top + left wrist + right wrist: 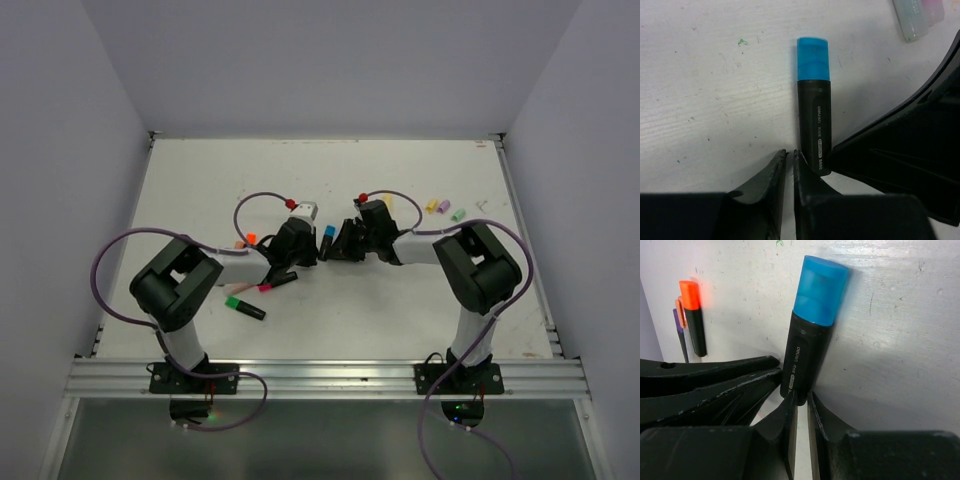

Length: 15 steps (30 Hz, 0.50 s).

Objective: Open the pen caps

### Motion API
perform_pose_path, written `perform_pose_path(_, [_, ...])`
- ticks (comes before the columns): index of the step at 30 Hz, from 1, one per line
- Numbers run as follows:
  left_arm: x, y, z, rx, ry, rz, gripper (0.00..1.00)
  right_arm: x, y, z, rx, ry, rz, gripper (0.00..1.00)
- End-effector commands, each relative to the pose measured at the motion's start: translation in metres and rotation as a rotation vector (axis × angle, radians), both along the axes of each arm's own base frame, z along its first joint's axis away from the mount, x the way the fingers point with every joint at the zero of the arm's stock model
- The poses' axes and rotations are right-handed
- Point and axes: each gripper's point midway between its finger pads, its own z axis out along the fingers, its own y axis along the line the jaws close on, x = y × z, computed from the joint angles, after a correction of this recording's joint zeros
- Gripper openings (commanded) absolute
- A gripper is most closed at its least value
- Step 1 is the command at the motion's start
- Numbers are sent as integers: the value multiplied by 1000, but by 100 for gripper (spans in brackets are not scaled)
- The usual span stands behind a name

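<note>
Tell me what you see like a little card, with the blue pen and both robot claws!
blue pen: lying flat, black barrel
blue cap: on the pen
left gripper: shut, empty, beside the pen's black end
right gripper: shut, tips at the pen's black end
orange-capped pen: lying apart, cap on
green-capped pen: near left side, cap on

White table (200, 190), blue-capped pen (814, 125), orange-capped pen (692, 320), green-capped pen (244, 307)
</note>
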Motion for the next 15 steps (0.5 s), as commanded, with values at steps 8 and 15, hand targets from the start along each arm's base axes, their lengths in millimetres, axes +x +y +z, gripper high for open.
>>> perform_pose_path(8, [-26,36,-12,130,64,35,35,-3,-11,22,-45,-93,10,20])
perform_pose_path(15, [-14,26,-1,122,38,21,40,5,-16,30,-97,-116,5,21])
